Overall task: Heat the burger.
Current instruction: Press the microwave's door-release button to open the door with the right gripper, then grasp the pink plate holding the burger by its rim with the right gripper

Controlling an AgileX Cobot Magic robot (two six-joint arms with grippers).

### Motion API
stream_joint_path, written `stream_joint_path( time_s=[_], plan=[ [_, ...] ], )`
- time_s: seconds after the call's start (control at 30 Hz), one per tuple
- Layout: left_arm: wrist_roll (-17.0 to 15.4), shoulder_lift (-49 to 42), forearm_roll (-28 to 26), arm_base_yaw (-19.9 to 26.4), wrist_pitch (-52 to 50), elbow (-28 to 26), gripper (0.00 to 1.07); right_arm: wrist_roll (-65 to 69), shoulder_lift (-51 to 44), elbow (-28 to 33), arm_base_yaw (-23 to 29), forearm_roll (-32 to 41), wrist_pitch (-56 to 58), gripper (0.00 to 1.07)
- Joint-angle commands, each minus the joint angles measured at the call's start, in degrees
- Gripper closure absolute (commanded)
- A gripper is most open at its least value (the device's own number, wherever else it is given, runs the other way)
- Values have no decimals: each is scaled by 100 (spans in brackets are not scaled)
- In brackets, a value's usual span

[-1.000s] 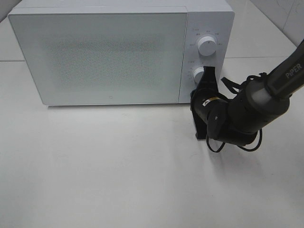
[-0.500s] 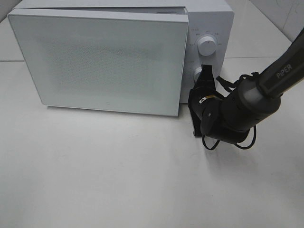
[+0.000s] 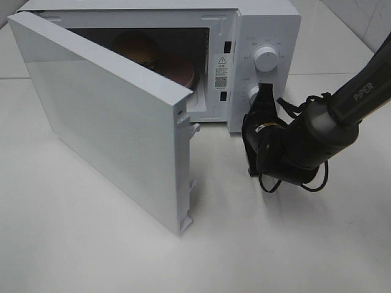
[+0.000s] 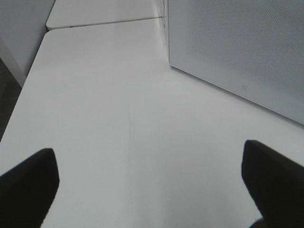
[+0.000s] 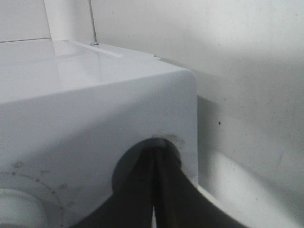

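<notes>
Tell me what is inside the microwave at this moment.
Inside the microwave, the burger shows its brown bun, apparently on a pink plate whose right part is visible. The open door covers the burger's lower half, the rest of the plate and the cavity floor.

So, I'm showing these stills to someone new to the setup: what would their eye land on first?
Most striking is the white microwave door, standing wide open and angled out over the table at the left. Inside the cavity sits the burger on a pink plate. On the right, the black right pincer is shut, its tip by the microwave's lower knob.
</notes>
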Motion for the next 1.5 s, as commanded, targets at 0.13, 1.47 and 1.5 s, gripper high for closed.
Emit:
stream_joint_path(
  time_s=[0.13, 1.47, 1.5],
  plan=[
    [6, -23, 11, 11, -52, 17, 9, -86, -258, -212, -183, -498, -968, 107],
    [6, -23, 11, 11, -52, 17, 9, -4629, -2756, 1014, -189, -911, 4022, 104],
    [6, -23, 11, 11, -52, 17, 9, -4996, -2893, 1014, -189, -1026, 4349, 104]
  ],
)
